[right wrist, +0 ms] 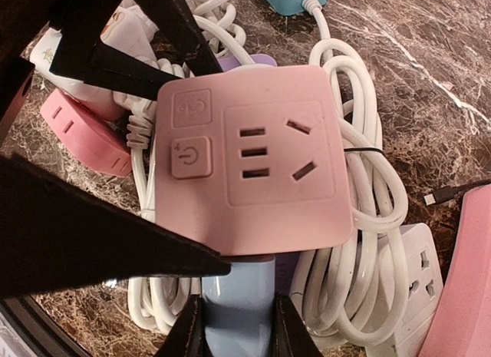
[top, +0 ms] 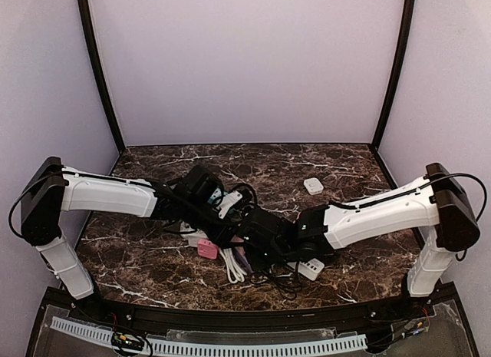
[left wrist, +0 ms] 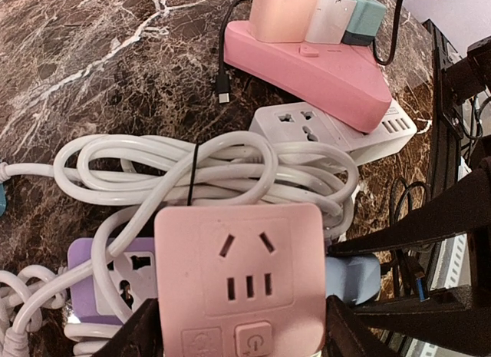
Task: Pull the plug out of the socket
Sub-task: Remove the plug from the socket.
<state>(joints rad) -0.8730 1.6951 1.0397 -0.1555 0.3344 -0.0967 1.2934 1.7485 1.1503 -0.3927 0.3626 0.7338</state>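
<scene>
- One pale blue plug [right wrist: 236, 311] lies low in the right wrist view, butted against the near edge of a pink socket [right wrist: 249, 157]. Its body is smooth and blocky. Its prongs are hidden, so I cannot tell whether it is seated.
- In the left wrist view the same plug juts from the socket's right side.
- The socket is a square pink block with rounded corners. Its upward face carries five slots, two slanted and three in a row, plus two square buttons, one with a power mark.
- The right gripper [right wrist: 239, 330] is clenched on the plug, one dark finger against each flank.
- The left gripper [left wrist: 242, 334] is clamped on the socket, with a finger on each of two opposite sides.
- From above, both arms meet over the middle of the dark marble table [top: 345, 165], towards its near edge.
- Under the socket lies a coiled white cable [left wrist: 215, 173], cinched by a thin black tie.
- A purple block [left wrist: 115, 272] shows beneath the coil, partly covered.
- Beyond the coil a white strip [left wrist: 307, 127] lies half under a pink strip [left wrist: 322, 65].
- Three adapters stand in a row on the pink strip: peach, white and teal.
- A black lead [left wrist: 222, 92] ends on the marble just beside the pink strip.
</scene>
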